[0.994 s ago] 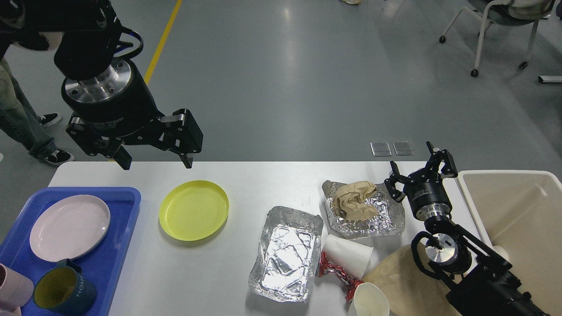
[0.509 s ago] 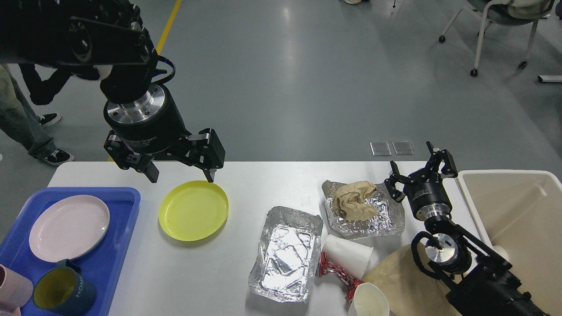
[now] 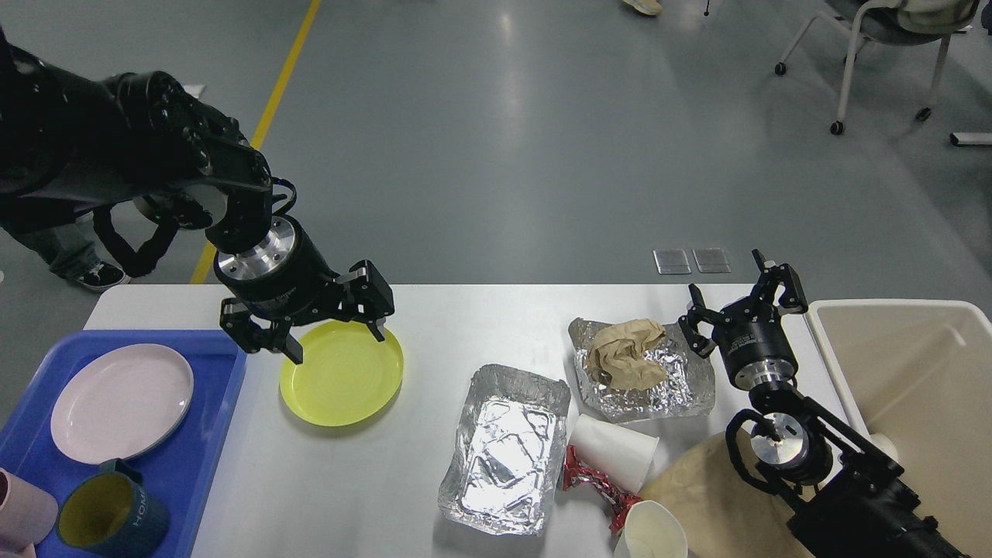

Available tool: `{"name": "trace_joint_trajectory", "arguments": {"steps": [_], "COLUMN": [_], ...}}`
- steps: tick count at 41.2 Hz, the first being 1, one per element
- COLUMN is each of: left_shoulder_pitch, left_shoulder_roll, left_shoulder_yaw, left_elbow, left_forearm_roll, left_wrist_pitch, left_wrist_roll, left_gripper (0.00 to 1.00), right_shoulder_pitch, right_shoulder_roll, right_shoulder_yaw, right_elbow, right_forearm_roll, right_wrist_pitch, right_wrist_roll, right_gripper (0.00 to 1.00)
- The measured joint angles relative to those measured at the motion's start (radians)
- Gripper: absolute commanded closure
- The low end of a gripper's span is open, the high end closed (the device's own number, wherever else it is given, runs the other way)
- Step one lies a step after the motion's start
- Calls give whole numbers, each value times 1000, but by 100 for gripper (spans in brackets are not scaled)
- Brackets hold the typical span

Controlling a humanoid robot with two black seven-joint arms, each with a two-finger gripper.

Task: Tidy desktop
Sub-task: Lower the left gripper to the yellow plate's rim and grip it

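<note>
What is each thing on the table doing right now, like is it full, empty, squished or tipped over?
yellow plate: empty, flat on the desktop.
left gripper: open over the yellow plate's far rim.
right gripper: open, holding nothing.
pink plate: empty, in the blue tray.
foil tray: empty, crinkled.
brown paper: crumpled, on foil.
white cup: tipped over.
beige bin: open.

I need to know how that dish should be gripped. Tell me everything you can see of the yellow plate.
The yellow plate is round, shallow and glossy, plastic by its look, with a low raised rim and nothing on it. It lies flat and upright on the white desktop, just right of the blue tray and left of the foil container, touching neither. The left tool, jaws open, hangs over its far rim; whether a fingertip touches the rim cannot be told.
</note>
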Motion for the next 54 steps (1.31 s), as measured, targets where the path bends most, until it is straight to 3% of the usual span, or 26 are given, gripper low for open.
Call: {"name": "trace_joint_trajectory", "arguments": {"steps": [10, 21, 24, 29, 31, 40, 47, 54], "left_shoulder_pitch": [228, 439, 514, 586, 612, 793, 795, 784], "left_shoulder_roll": [62, 141, 148, 174, 189, 219, 240, 255], "left_shoulder_yaw": [-45, -138, -183, -243, -263, -436, -473, -483], "left_elbow": [10, 87, 112, 133, 153, 317, 328, 329], "left_forearm_roll": [-55, -2, -13, -77, -96, -80, -42, -35], "left_wrist_pitch": [291, 403, 544, 712, 739, 753, 717, 679], "left_wrist_roll": [-9, -14, -10, -7, -4, 3, 3, 5], "left_gripper": [4, 11, 10, 9, 9, 8, 13, 25], "right_shoulder_pitch": [0, 0, 0, 0, 0, 0, 0, 0], "right_shoulder_roll": [0, 0, 0, 0, 0, 0, 0, 0], "right_shoulder_yaw": [0, 0, 0, 0, 0, 0, 0, 0], "right_elbow": [0, 0, 0, 1, 1, 1, 0, 0], "right_forearm_roll": [0, 0, 0, 0, 0, 0, 0, 0], "right_wrist_pitch": [0, 0, 0, 0, 0, 0, 0, 0], "right_wrist_roll": [0, 0, 0, 0, 0, 0, 0, 0], "right_gripper": [0, 0, 0, 0, 0, 0, 0, 0]}}
